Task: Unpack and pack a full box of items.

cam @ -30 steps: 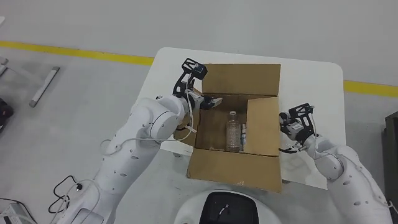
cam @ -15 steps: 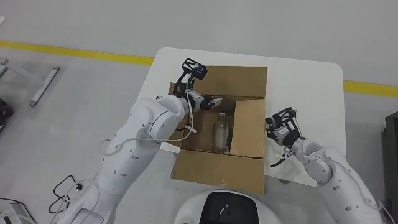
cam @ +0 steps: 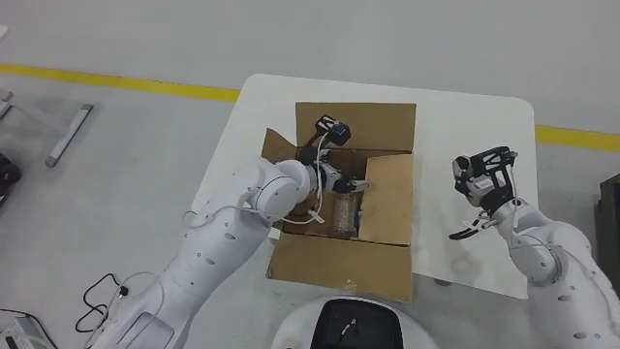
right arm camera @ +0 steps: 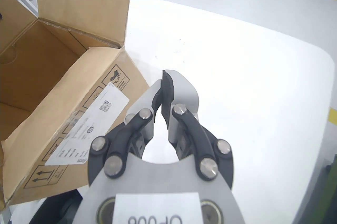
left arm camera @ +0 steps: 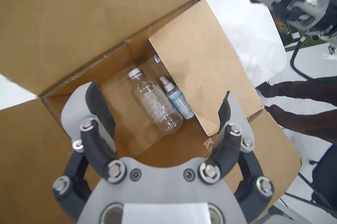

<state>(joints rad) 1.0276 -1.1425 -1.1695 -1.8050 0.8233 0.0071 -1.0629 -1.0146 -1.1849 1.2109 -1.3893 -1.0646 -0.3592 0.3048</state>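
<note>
The box (cam: 339,269) is standing on the white table (cam: 465,116) with its flaps opened, so its contents are lying exposed from above. A clear bottle (left arm camera: 158,106) is lying on its side on the box floor. A small spray bottle (left arm camera: 178,100) is lying just beside it, touching or nearly so. Both are resting close to the wall under the right-hand flap (left arm camera: 205,59). This flap is leaning inward over the opening and is hiding part of the floor. A further cap (left arm camera: 157,58) is showing at the flap's edge, but the item it belongs to cannot be identified.

The left gripper (left arm camera: 159,93) is hanging over the opening and pointing down at the bottles, with its jaws spread wide and holding nothing. This setting is judged to be preparing a grasp across the clear bottle.

The right gripper (right arm camera: 165,86) is hanging over bare table beside the box's outer wall, with its jaws pressed together and empty. It is apparently standing clear of the left arm's working space.
</note>
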